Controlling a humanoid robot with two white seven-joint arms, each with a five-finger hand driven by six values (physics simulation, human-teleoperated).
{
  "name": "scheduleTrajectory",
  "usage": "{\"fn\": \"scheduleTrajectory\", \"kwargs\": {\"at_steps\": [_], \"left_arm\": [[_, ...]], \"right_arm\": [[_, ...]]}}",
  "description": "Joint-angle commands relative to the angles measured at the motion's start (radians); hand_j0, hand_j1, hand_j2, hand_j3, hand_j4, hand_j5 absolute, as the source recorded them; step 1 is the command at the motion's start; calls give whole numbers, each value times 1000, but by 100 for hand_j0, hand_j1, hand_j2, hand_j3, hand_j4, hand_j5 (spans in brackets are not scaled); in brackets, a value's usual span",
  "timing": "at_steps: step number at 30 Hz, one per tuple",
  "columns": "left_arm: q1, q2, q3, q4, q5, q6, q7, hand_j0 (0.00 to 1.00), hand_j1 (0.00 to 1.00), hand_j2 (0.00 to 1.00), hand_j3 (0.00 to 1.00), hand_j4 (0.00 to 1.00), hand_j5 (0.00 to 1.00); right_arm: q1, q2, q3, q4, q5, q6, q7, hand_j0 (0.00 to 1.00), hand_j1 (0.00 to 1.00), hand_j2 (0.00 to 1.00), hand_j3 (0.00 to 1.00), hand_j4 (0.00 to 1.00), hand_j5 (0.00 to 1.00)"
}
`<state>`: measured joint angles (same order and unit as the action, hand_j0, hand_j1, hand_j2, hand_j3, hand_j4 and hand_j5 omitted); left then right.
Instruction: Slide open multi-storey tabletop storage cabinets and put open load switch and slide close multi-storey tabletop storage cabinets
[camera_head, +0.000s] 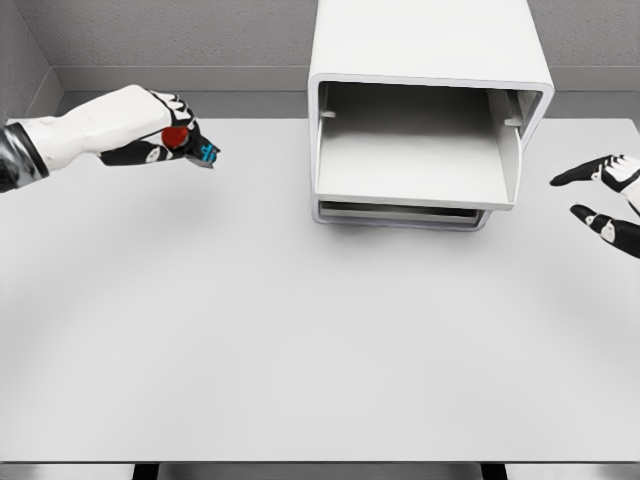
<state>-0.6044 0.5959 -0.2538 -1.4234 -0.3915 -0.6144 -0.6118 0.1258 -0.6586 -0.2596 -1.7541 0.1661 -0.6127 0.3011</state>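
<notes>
The left hand (165, 135) is raised above the far left part of the table (300, 340), its arm entering from the left edge. Its fingers are curled around the load switch (190, 143), a small item with a red round part and a blue end that protrudes toward the right. The switch is clear of the table surface and well apart from the cabinet.

The storage cabinet (430, 60) stands at the back centre of the table. Its upper drawer (415, 165) is slid out toward the viewer and shows a bare white floor. 1 lower drawer edge is visible beneath it.

The right hand (608, 200) is at the right edge, near the cabinet's right side, fingers spread, holding nothing.
</notes>
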Motion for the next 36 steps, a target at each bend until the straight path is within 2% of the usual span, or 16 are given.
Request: {"fn": "scheduleTrajectory", "kwargs": {"at_steps": [1, 5, 11, 15, 21, 28, 36], "left_arm": [[0, -1, 1, -26, 22, 4, 1, 40, 40, 40, 40, 40, 40], [5, -1, 1, -55, 40, 4, 1, 40, 40, 40, 40, 40, 40], [14, -19, 1, -97, 43, 4, 1, 40, 40, 40, 40, 40, 40], [15, -34, 1, -114, 43, 4, 1, 39, 39, 39, 39, 39, 39], [17, -50, 1, -146, 45, 4, 1, 39, 39, 39, 39, 39, 39], [25, -76, 1, -193, 45, 4, 1, 39, 39, 39, 39, 39, 39], [38, -100, 1, -233, 56, 4, 1, 39, 39, 39, 39, 39, 39]], "right_arm": [[5, -1, -18, -1, 1, 2, 3, 62, 62, 62, 62, 62, 62], [60, 8, -12, -4, 50, 2, 7, 62, 62, 62, 62, 62, 62], [117, 16, -12, -8, 67, 2, 7, 64, 64, 64, 64, 64, 64], [118, 27, 26, -7, 84, 2, 7, 63, 63, 63, 63, 63, 63], [138, 42, 29, -7, 99, 2, 3, 63, 63, 63, 63, 63, 63], [135, 137, 57, -12, 145, 2, 6, 63, 63, 63, 63, 63, 63], [124, 159, 75, -12, 142, 2, 9, 63, 63, 63, 63, 63, 63]]}}
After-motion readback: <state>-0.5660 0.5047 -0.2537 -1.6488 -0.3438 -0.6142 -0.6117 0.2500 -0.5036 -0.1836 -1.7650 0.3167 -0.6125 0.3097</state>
